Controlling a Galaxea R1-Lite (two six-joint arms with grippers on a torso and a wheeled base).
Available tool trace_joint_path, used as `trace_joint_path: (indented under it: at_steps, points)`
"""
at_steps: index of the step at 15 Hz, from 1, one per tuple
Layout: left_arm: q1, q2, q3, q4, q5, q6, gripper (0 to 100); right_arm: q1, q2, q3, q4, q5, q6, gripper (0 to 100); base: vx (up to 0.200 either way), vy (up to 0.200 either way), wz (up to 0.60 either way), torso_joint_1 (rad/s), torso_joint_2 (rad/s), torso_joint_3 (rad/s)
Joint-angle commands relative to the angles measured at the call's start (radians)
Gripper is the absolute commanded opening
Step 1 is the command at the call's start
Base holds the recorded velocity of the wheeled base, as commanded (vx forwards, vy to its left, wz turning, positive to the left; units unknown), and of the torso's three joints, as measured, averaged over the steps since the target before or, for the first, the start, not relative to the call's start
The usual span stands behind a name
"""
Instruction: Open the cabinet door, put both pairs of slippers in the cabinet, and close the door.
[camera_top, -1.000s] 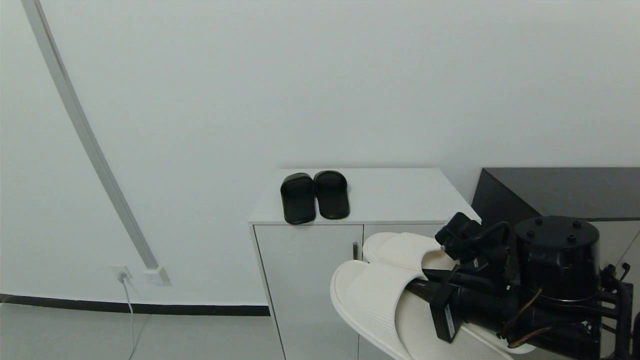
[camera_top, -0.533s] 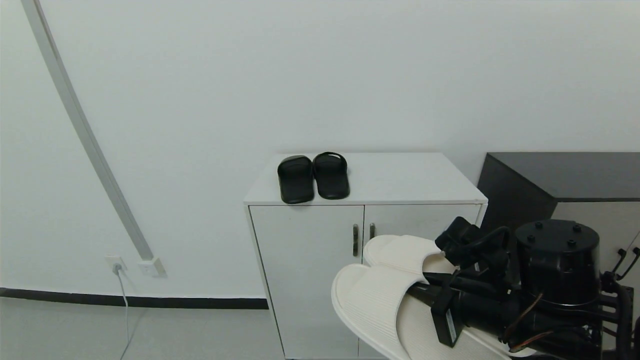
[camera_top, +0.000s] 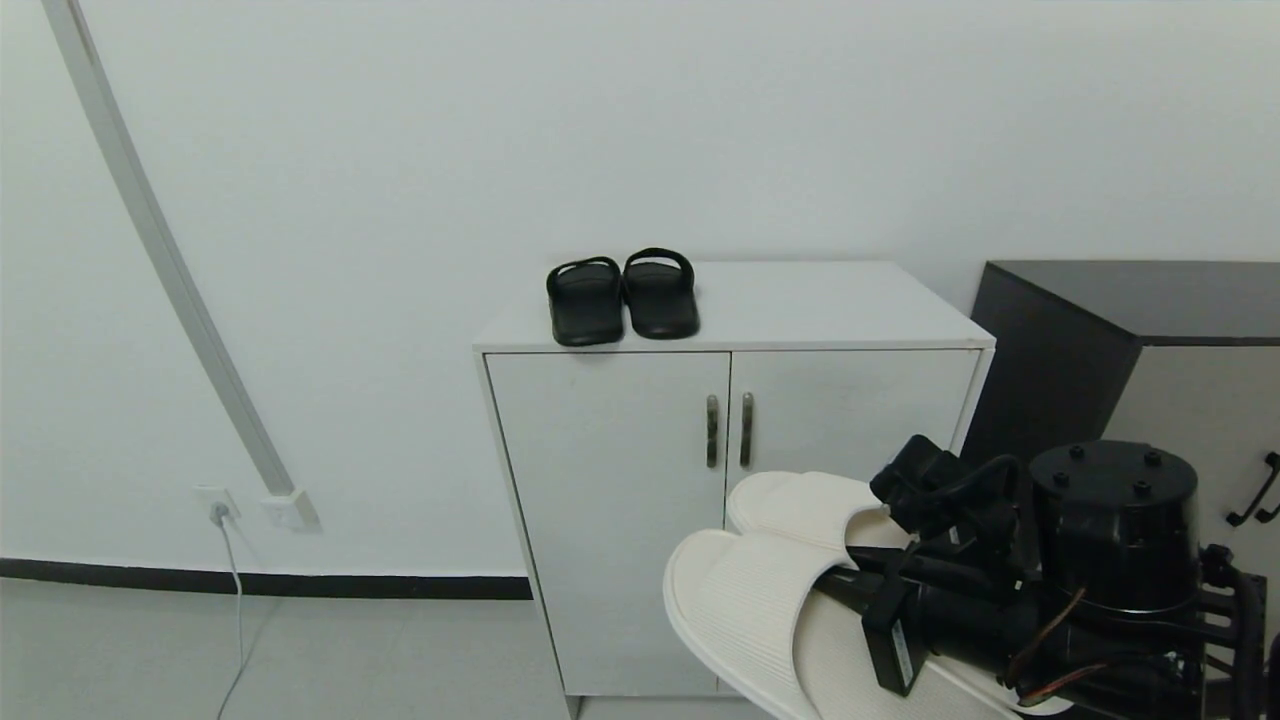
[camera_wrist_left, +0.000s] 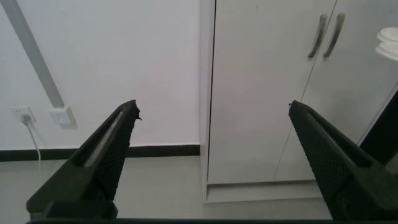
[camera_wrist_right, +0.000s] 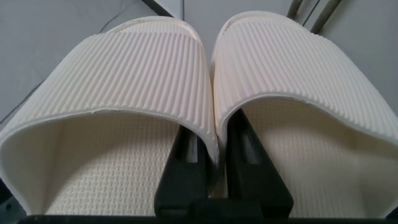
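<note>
A pair of cream-white slippers (camera_top: 770, 600) is held by the right gripper (camera_wrist_right: 214, 158) low in front of a white cabinet (camera_top: 600, 520). Their uppers are ribbed in fine lines, their insoles are stamped with a small pebbled pattern, and their toes are rounded. One of the jaws is slid inside each slipper, and the two inner walls are clamped together between them. In the head view the heels are hidden behind the black arm.

The cabinet is a plain, smooth box with two flat doors. Both doors are shut, so nothing of the inside can be seen. Two slim upright metal handles (camera_top: 727, 430) are set side by side where the doors meet. On the flat top surface (camera_top: 830, 300), toward its left front, a pair of black slippers (camera_top: 622, 297) is laid side by side. They are smooth and matte, each with a wide arched band.

The left gripper (camera_wrist_left: 211, 109) is pointed at the cabinet's left edge and the wall beside it. Its dark, finely textured jaws are spread wide with nothing between them.

A dark cabinet (camera_top: 1060, 350) stands just right of the white one and is cut off at the picture's edge. A wall socket (camera_top: 215, 497) with a thin cable (camera_top: 235, 600) is seen low on the white wall.
</note>
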Motion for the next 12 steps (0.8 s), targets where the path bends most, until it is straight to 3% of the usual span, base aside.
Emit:
trace_joint_path:
  at_steps: [1,12]
  points:
    - [0.000,0.000,-0.001,0.000,0.000,0.000,100,0.001,0.003,0.000,-0.001,0.001,0.000,0,0.000,0.000,0.00,-0.173,0.50,0.320]
    - [0.000,0.000,-0.001,0.000,0.000,0.000,100,0.001,0.008,0.009,-0.001,0.002,-0.014,0,0.000,0.000,0.00,-0.126,0.47,0.340]
